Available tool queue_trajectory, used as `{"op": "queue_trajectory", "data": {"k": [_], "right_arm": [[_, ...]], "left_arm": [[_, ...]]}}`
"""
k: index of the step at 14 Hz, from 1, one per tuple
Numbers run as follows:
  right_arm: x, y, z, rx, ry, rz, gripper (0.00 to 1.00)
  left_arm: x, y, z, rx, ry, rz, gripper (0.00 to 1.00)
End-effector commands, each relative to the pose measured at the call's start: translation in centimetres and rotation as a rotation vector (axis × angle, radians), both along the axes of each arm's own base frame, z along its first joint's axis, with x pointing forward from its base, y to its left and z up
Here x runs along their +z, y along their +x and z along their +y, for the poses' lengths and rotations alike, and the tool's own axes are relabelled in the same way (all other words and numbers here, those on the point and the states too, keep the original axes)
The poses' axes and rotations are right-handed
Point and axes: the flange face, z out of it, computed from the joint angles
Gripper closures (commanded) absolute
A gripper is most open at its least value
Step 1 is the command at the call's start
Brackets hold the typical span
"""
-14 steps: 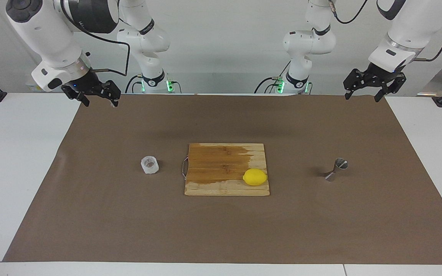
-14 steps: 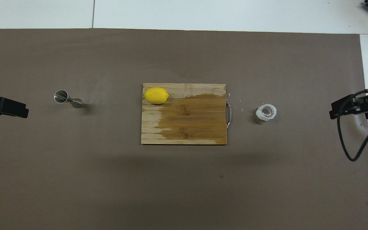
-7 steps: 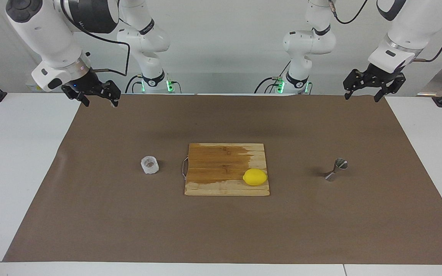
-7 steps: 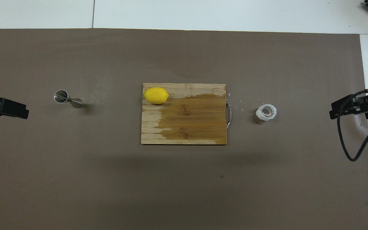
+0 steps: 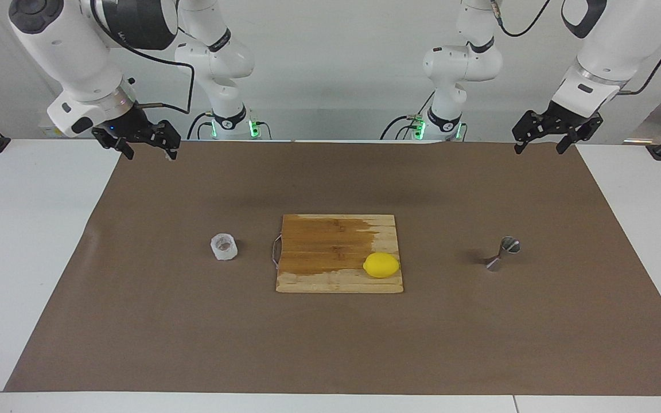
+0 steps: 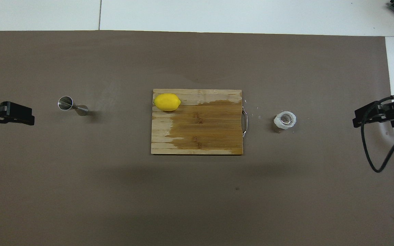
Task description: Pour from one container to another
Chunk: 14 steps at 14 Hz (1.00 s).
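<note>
Steel jigger (image 5: 502, 253) and frosted glass cup (image 5: 224, 246) stand apart on your counter (image 5: 32, 229), unlabelled; left end effector (image 5: 548, 137) and right end effector (image 5: 144, 143) both hang open, empty.

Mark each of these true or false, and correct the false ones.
1. The lemon lies on the cutting board. True.
2. The glass cup stands on the board. False: it stands on the brown mat, beside the board's handle.
3. The left claw holds the jigger. False: it is open, up over the mat's edge, holding nothing.
4. The right claw is open and empty. True.
5. The jigger stands upright. True.
</note>
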Motion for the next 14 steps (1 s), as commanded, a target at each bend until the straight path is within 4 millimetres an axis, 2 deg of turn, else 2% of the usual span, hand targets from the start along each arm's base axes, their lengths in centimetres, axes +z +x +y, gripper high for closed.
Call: {"op": "queue_trajectory", "data": {"k": [1, 5, 7, 8, 9, 11, 14], "right_arm": [[0.2, -0.5, -0.2, 0.009, 0.029, 0.000, 0.00], [0.2, -0.5, -0.2, 0.008, 0.029, -0.001, 0.00], [0.2, -0.5, -0.2, 0.009, 0.029, 0.000, 0.00], [0.2, -0.5, -0.2, 0.009, 0.029, 0.000, 0.00], [0.2, -0.5, -0.2, 0.009, 0.029, 0.000, 0.00], [0.2, -0.5, -0.2, 0.011, 0.029, -0.001, 0.00], [0.2, -0.5, -0.2, 0.011, 0.029, -0.001, 0.00]], "left_arm": [[-1.8, -1.9, -0.2, 0.193, -0.006, -0.049, 0.00], [-3.8, -1.1, 0.0, 0.504, -0.014, -0.061, 0.00], [-5.8, 0.1, 0.2, 0.593, -0.014, -0.012, 0.00], [-6.6, 0.5, 0.8, 0.640, -0.035, 0.009, 0.00], [-7.4, 1.1, 2.8, 0.723, -0.076, 0.041, 0.00], [-8.6, 3.6, 4.6, 0.900, -0.171, 0.121, 0.00], [-11.1, 6.6, 7.6, 1.071, -0.288, 0.233, 0.00]]}}
